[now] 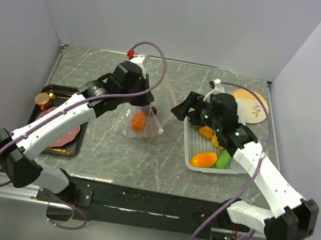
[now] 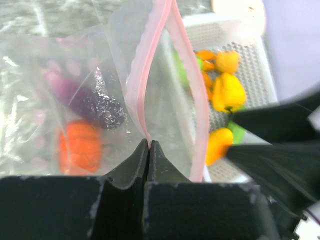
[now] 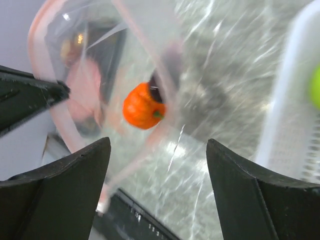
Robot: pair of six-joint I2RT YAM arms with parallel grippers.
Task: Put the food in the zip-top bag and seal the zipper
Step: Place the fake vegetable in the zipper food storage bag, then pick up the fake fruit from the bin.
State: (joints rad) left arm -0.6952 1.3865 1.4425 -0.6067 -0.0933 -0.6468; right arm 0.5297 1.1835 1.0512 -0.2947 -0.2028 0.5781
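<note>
The zip-top bag [image 1: 152, 114] stands mid-table, mouth open. My left gripper [image 1: 147, 97] is shut on its pink zipper strip [image 2: 145, 90], pinching one lip at the fingertips [image 2: 148, 143]. Inside the bag lie a red-orange tomato [image 2: 80, 146] and a purple eggplant [image 2: 90, 102]; the tomato also shows in the right wrist view [image 3: 141, 106]. My right gripper [image 1: 180, 110] is open and empty, just right of the bag's mouth [image 3: 157, 165]. A yellow pepper [image 2: 227, 91], orange mango [image 1: 204, 159], green cucumber [image 1: 223, 160] and lime [image 3: 315, 87] lie in the white basket [image 1: 188, 143].
A black tray [image 1: 36, 124] at the left holds a reddish-pink slab [image 1: 62, 133] and a brown jar [image 1: 43, 100]. A round wooden plate [image 1: 252, 106] lies at the back right. Grey walls close in on three sides.
</note>
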